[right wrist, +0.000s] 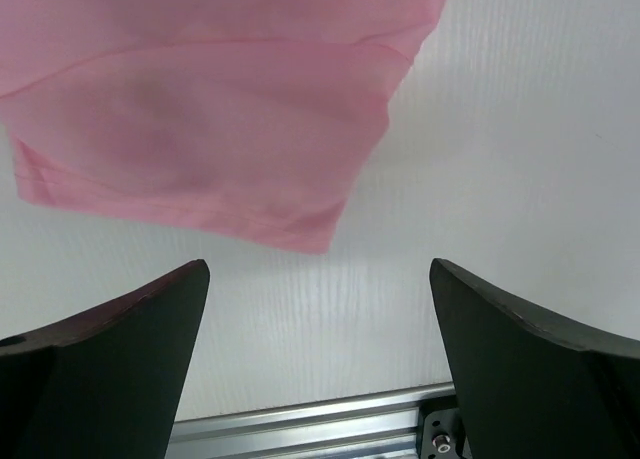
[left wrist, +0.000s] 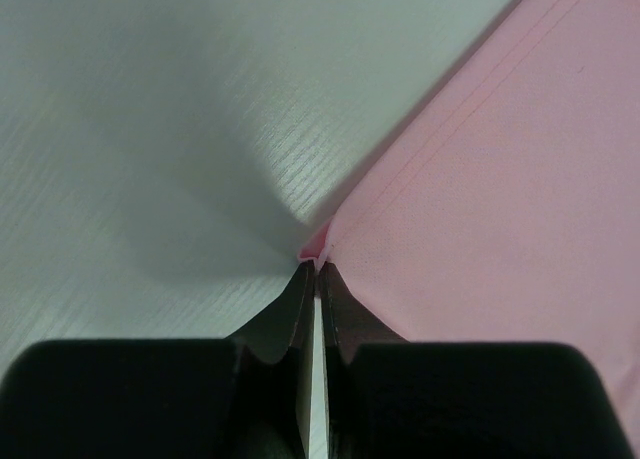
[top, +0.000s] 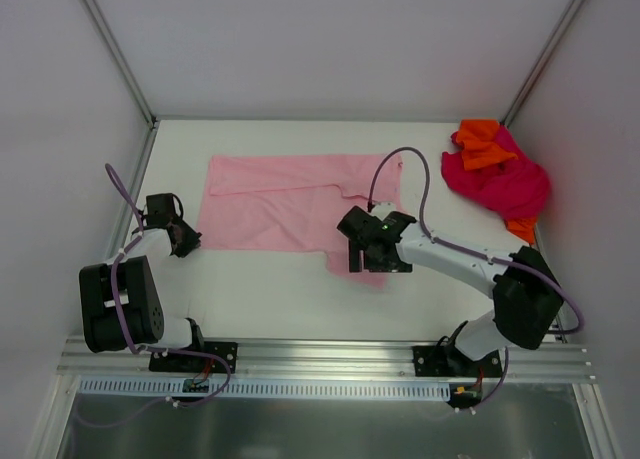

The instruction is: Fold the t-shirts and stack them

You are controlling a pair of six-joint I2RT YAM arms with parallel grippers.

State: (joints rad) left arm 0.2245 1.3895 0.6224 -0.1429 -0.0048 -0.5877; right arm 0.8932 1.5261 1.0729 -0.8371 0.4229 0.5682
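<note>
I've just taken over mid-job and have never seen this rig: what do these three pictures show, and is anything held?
Two robot arms are bolted at the near edge of a white table. The overhead picture looks down from above and behind them; the other two come from a camera on each wrist, looking out past that arm's jaws. A light pink t-shirt lies spread out in the middle; a magenta-red t-shirt and an orange t-shirt sit bunched in the far right corner. The left arm has its jaws shut, pinching the pink shirt's edge. The right arm has its jaws wide open over the shirt's near right corner, holding nothing.
</note>
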